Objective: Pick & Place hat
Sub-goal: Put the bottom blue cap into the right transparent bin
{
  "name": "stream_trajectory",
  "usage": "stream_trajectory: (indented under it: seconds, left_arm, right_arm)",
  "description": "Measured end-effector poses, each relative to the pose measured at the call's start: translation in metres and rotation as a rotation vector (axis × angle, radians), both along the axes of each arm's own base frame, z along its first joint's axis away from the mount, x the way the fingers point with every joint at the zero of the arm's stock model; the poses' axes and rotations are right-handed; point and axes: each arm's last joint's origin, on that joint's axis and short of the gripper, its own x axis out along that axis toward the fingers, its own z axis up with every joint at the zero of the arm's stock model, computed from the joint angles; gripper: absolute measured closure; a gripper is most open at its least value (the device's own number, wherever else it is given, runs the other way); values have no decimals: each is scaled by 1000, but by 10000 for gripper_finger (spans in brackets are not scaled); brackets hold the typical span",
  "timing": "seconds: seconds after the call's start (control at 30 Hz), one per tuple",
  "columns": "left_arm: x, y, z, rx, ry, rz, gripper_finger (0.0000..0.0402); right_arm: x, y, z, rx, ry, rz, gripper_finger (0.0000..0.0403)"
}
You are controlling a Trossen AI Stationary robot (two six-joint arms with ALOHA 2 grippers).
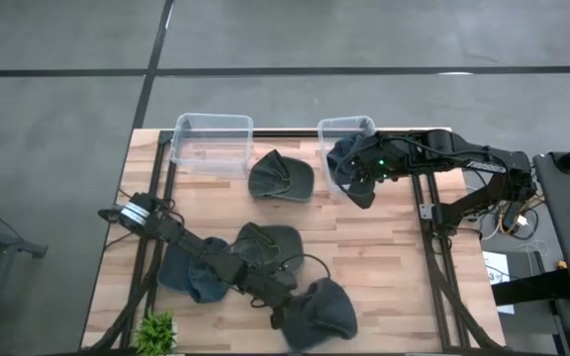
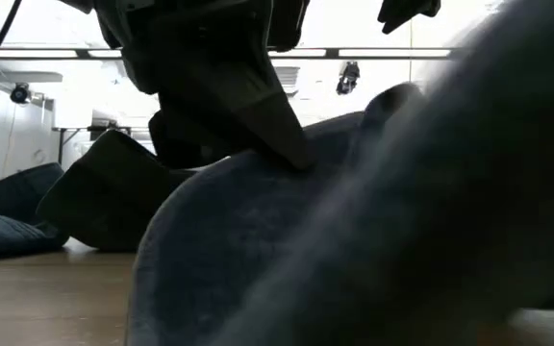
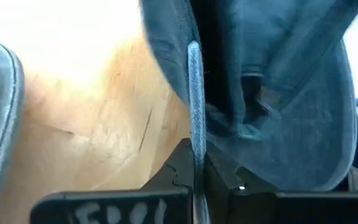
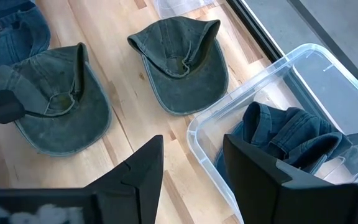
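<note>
A blue denim hat (image 1: 323, 311) lies near the table's front edge, and my left gripper (image 1: 287, 314) is shut on its edge. It fills the low view as hat (image 2: 258, 250) under a dark finger (image 2: 282, 135). My right gripper (image 4: 191, 165) hangs open, holding nothing, above the near rim of the right clear bin (image 1: 346, 127). Another blue hat (image 4: 291, 140) lies in that bin. My left gripper pinches the hat's thin rim edge (image 3: 194, 106) between its two fingers (image 3: 179, 168). That edge stands on end and runs straight out from the fingertips. The fingers slant down from the table's left. The hat's crown (image 3: 278, 112) lies beyond them, resting on the table.
Two green hats (image 1: 280, 178) (image 1: 265, 247) and one more blue hat (image 1: 188, 272) lie on the wood. A second clear bin (image 1: 211, 143) stands at the far edge, left of the first. A small green plant (image 1: 156, 334) sits at the front left corner.
</note>
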Motion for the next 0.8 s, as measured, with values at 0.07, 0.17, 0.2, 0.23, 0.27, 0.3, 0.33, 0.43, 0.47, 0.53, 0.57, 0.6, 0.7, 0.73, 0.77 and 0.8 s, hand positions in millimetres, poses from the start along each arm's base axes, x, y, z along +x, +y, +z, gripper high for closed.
stream_trajectory:
  seconds: [0.07,0.17,0.2,0.23,0.27,0.3,0.33,0.43,0.47,0.53,0.57,0.6,0.7,0.73,0.77,0.8]
  left_arm:
    - [1,0,1,40,-25,-7,392]
    - [1,2,8,80,-69,12,394]
    - [1,3,13,97,-90,29,394]
    - [1,5,18,124,-116,50,394]
    - [0,6,23,151,-141,71,394]
    - [0,7,28,176,-163,90,394]
    - [-1,9,33,201,-184,110,394]
    - [-5,15,54,289,-260,165,394]
    - [-8,18,62,317,-285,186,394]
    - [-13,24,78,376,-331,215,394]
    - [-16,28,87,408,-355,233,394]
    - [-20,31,96,440,-375,248,394]
    - [-30,49,122,491,-418,307,394]
    - [-33,56,128,502,-419,317,394]
    - [-36,63,133,516,-417,333,394]
    - [-39,69,139,527,-419,350,394]
  right_arm:
    - [0,0,0,0,0,0,242]
    - [0,0,0,0,0,0,241]
    - [0,0,0,0,0,0,241]
    - [0,0,0,0,0,0,242]
    - [0,0,0,-2,1,2,243]
    - [0,0,0,-4,2,5,245]
    - [0,0,0,-11,3,11,246]
    - [2,0,2,-30,-18,27,249]
    - [2,0,3,-39,-29,37,250]
    - [3,0,6,-59,-55,58,253]
    - [4,0,7,-69,-70,68,255]
    - [4,0,9,-78,-87,76,256]
    - [5,0,15,-111,-136,108,260]
    - [4,0,16,-123,-144,120,262]
    - [4,0,19,-139,-159,134,263]
    - [2,0,22,-155,-180,147,264]
